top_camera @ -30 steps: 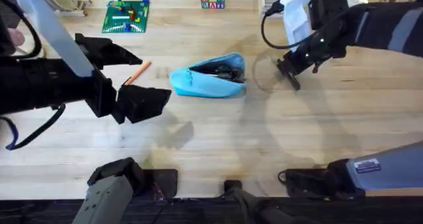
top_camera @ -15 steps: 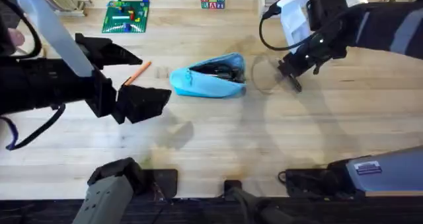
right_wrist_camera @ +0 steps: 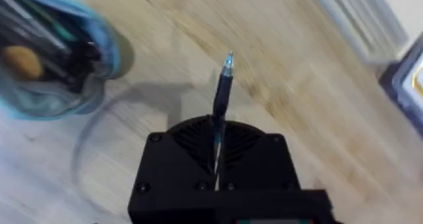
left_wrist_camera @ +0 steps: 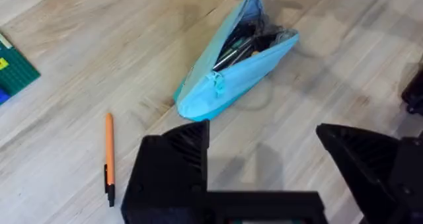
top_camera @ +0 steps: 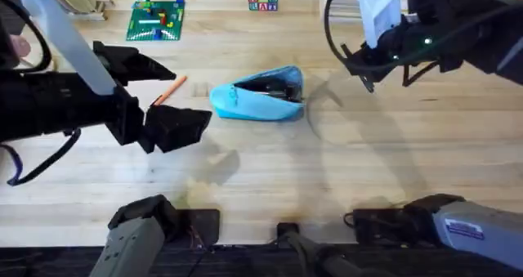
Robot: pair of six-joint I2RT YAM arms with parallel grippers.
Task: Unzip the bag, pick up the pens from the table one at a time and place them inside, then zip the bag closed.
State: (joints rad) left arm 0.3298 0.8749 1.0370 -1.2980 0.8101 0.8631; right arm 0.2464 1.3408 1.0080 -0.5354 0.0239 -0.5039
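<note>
So the right end effector is pinched tight on the black pen, lifted off the counter just beside the open end of the bag, I'd guess so it can be aimed into the mouth. The bag lies unzipped near the middle of the counter with dark pen-like stuff already inside. The left end effector hangs with its fingers wide apart near the orange pen, probably next in line.

Bare counter lies between my right hand and the bag's open mouth. Ahead of my left hand, the orange pen lies beside the bag.
</note>
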